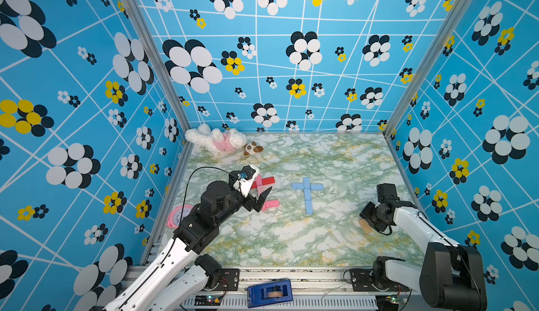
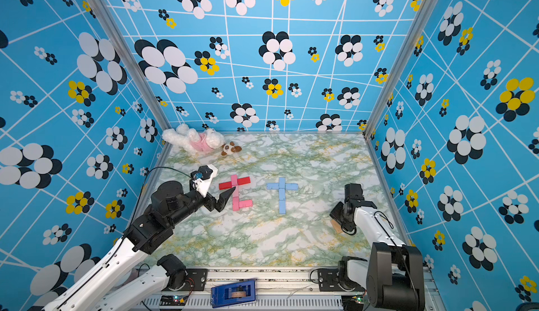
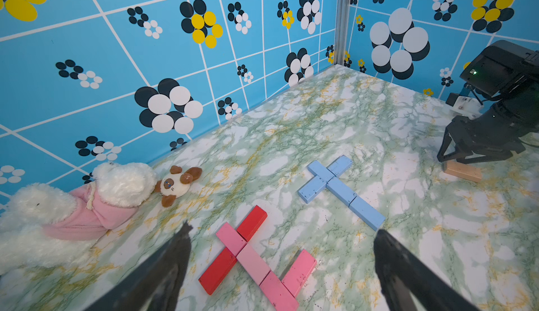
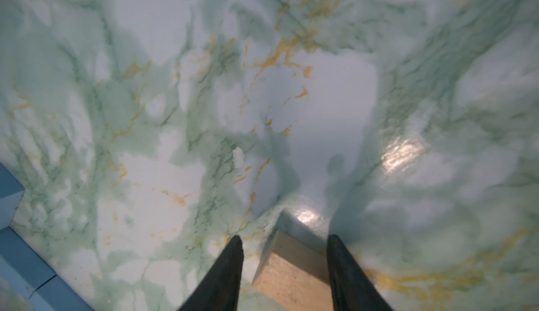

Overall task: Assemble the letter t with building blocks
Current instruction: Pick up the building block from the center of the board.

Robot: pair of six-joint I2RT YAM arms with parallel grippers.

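Tan block point(image 4: 291, 268) flat on desk point(image 4: 145, 178), straddled by half-open right hand point(image 4: 285, 236), ungripped.
Looks light, stiff, slick-sided; wants a pinch across long edges, mid-length. Left hand point(image 3: 283, 229) wide open, empty.

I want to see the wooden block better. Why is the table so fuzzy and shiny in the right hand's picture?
Right wrist view: the table looks soft and out of focus, with two bright glare patches; the wooden block inside the right hand is a bit clearer. Left wrist view: that block looks sharp.

White links point(image 1: 163, 265), black joints point(image 1: 215, 201), black cable point(image 1: 210, 167)
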